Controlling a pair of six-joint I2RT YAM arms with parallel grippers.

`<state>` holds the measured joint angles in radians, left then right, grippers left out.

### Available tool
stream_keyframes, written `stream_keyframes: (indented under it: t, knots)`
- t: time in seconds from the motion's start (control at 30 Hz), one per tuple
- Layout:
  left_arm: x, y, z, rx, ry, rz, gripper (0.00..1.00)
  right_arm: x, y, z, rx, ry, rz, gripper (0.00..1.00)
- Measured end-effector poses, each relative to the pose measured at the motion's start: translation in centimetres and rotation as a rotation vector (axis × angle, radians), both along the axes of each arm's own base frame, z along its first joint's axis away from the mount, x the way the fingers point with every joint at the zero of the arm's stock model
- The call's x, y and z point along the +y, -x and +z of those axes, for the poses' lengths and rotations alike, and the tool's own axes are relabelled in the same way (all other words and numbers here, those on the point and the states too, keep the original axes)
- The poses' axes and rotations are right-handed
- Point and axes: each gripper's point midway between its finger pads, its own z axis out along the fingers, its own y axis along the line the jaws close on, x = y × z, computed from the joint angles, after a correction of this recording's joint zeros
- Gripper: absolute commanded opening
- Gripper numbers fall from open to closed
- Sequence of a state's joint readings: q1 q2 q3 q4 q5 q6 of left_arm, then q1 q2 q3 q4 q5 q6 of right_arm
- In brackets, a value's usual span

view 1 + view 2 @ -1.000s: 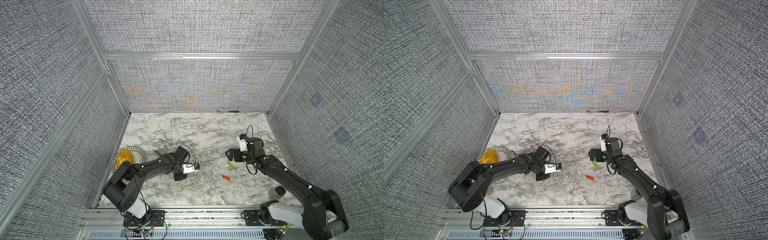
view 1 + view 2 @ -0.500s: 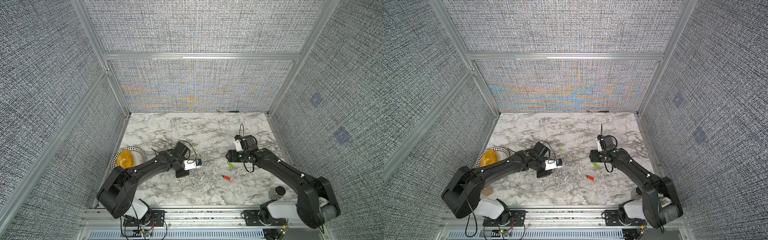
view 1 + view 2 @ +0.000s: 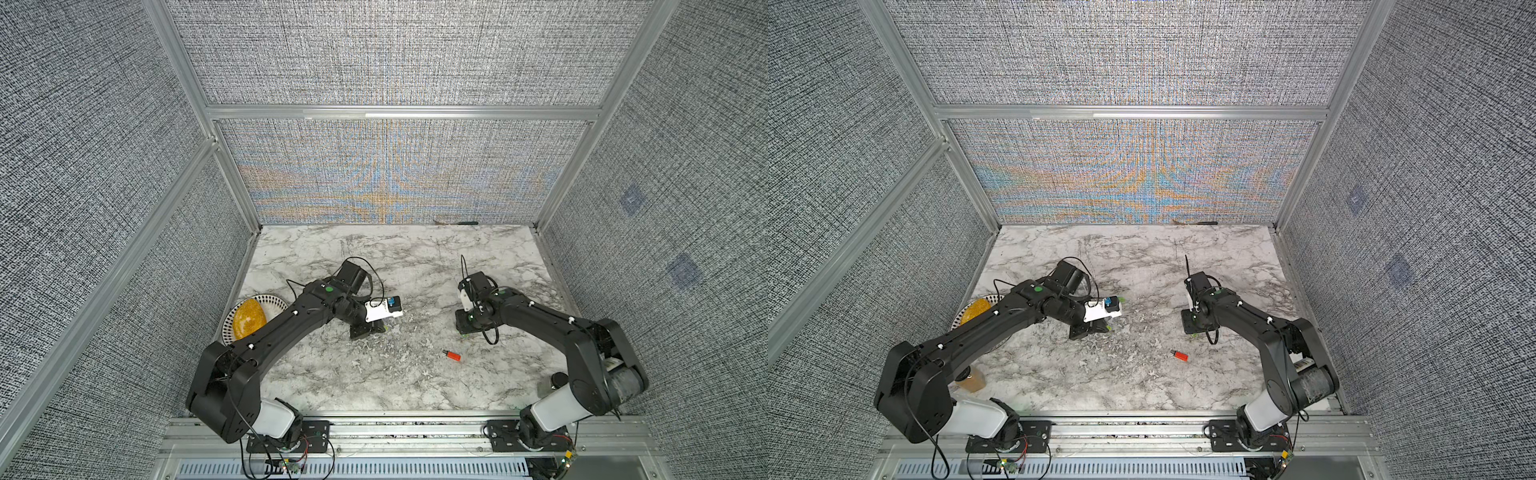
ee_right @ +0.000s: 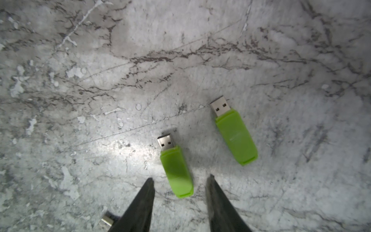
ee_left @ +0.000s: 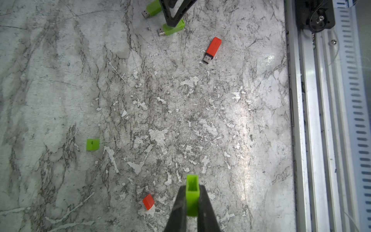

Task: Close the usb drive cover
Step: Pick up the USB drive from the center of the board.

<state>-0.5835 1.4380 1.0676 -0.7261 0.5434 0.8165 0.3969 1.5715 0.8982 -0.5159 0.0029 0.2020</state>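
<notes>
Green plastic cap [image 5: 192, 180] pinched in left end effector [image 5: 192, 189]; right end effector [image 4: 180, 178] gapes astride green plastic stick [image 4: 176, 170], likely for capping.

- Both top views: high over front rail [image 3: 415, 424], looking down + fwd; whole table [image 3: 374, 257] in frame, nearly same pic.
- L wrist cam: well up, behind left gripper [image 5: 192, 186], facing across table twd right gripper [image 5: 173, 23].
- R wrist cam: v. close to tabletop, behind right gripper [image 4: 180, 178].
- Both wrist views share green sticks [image 5: 172, 28].
</notes>
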Motion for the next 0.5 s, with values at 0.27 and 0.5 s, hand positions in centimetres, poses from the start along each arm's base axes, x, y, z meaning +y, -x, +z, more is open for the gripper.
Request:
stream_keyframes:
  t: [0.27,0.5]
  knots:
    - [0.1,0.2,0.1,0.004,0.002,-0.003,0.00,0.0,0.0,-1.3,0.034,0.037,0.027,0.40]
    - [0.5,-0.1,-0.3,-0.012,-0.026,0.011,0.00,0.2,-0.6,-2.0,0.037,0.058,0.039,0.34]
